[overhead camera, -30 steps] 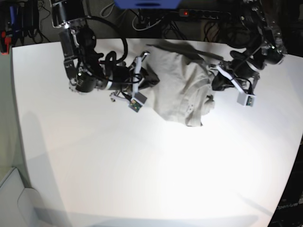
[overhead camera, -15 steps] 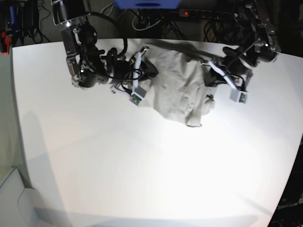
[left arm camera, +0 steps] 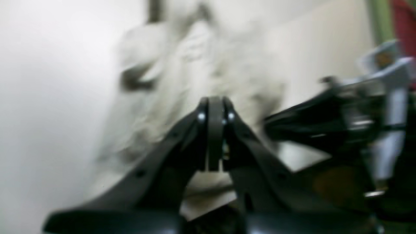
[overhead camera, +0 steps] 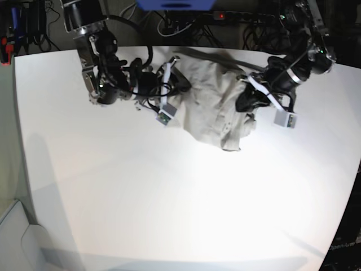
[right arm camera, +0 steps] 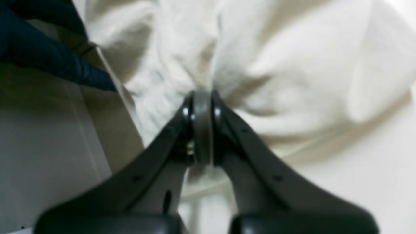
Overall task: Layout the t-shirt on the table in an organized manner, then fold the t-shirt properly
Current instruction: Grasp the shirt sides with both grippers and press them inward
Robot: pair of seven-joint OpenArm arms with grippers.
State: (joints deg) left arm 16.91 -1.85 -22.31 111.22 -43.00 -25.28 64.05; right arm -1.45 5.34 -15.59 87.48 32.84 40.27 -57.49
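Note:
The light grey-beige t-shirt (overhead camera: 214, 107) lies bunched and wrinkled on the white table (overhead camera: 169, 197), close to its far edge. My right gripper (overhead camera: 179, 84) is at the shirt's left edge. In the right wrist view it (right arm camera: 201, 97) is shut, and folds of the shirt (right arm camera: 292, 74) run out from its tips. My left gripper (overhead camera: 244, 104) is at the shirt's right edge. In the blurred left wrist view it (left arm camera: 213, 109) is shut, with the shirt beyond its tips. The other arm shows at that view's right.
The table's far edge runs just behind the shirt. Cables and a power strip (overhead camera: 242, 17) lie beyond it, with a blue object (overhead camera: 175, 4) at the top. The table's right edge (overhead camera: 350, 186) curves in near the left arm.
The right gripper has moved toward the far edge and slightly right. The left gripper has moved inward over the shirt's right edge. The shirt has kept about the same width between them.

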